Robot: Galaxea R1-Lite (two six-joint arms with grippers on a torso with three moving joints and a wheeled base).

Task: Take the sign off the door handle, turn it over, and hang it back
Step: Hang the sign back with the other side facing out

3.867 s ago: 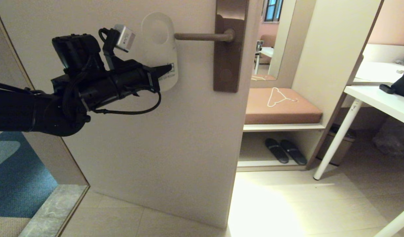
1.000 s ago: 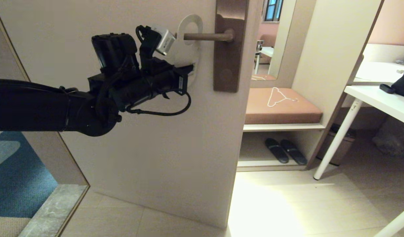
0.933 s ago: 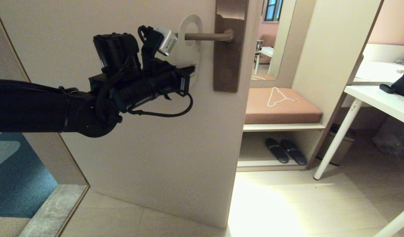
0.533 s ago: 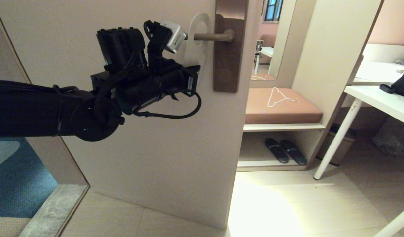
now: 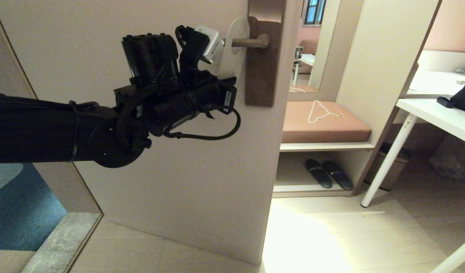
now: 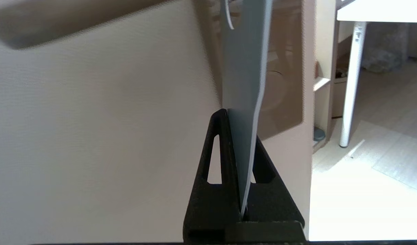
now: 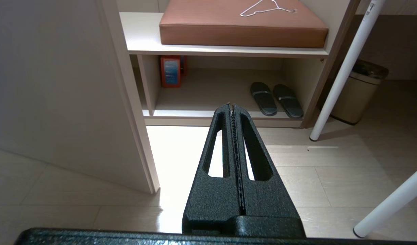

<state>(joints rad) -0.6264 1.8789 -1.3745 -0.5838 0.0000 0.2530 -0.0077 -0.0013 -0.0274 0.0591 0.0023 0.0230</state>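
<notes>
Pale door (image 5: 179,182), tiled floor (image 5: 331,235), cushioned bench (image 5: 325,123), white desk (image 5: 441,113)

Door face (image 5: 160,189): bare below and left of the left arm; open passage there.
Door handle (image 5: 251,41): juts leftward from the bronze backplate (image 5: 261,76); the sign (image 5: 232,49) is threaded on it, edge-on, closing the gap beside the backplate.
Left gripper (image 6: 240,136): clamped on the sign's lower end, close against the door.
Right of the door edge: open floor (image 5: 331,235), bounded by the shelf unit (image 5: 323,146) and 2 white table legs (image 5: 388,159).
Right gripper (image 7: 233,107): pressed closed above clear floor.
</notes>
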